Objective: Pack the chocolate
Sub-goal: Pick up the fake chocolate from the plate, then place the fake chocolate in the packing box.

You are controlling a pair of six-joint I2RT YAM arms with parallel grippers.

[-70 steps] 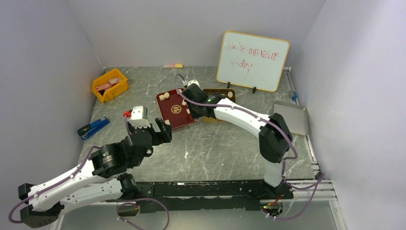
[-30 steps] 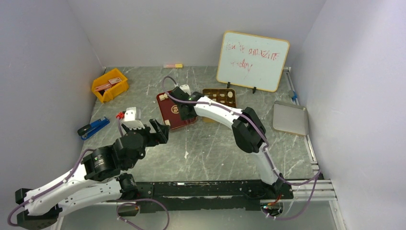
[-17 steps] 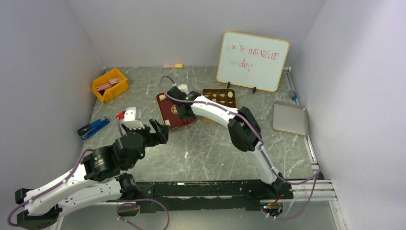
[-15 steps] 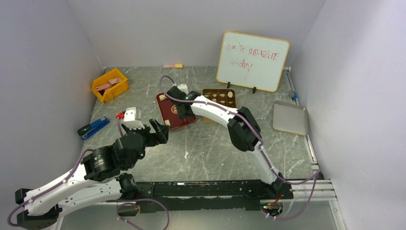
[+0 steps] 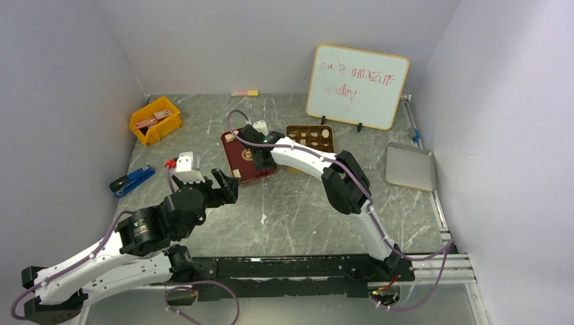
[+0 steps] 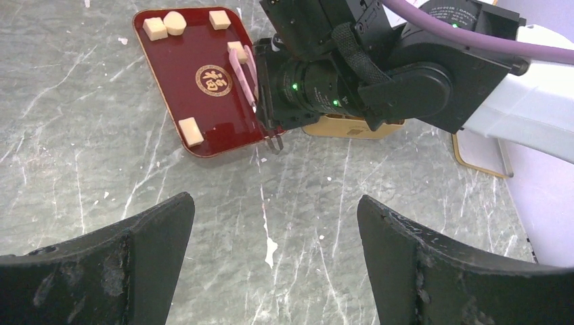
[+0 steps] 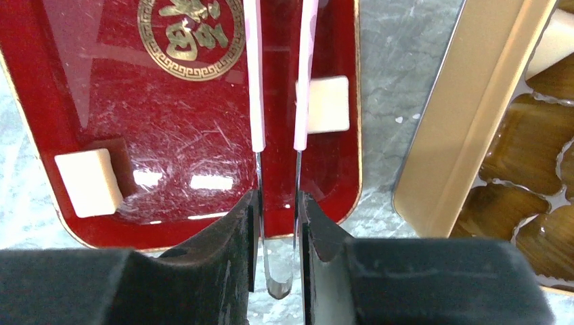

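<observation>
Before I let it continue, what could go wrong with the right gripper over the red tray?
The nearest chocolate piece lies outside the thin arms of the tongs in the right gripper, beside one, and the gap looks narrower than the piece. Closing here would likely grab nothing; lowering might shove it across the red tray.

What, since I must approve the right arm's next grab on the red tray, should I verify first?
1. Right gripper's tongs empty: ok, nothing between their pink arms.
2. Chocolate lined up between them: not ok, it sits outside one arm.
3. Left gripper clear of red tray: ok, open, on the near side of it.
4. Gold tin has free cells: ok, several show empty.
</observation>
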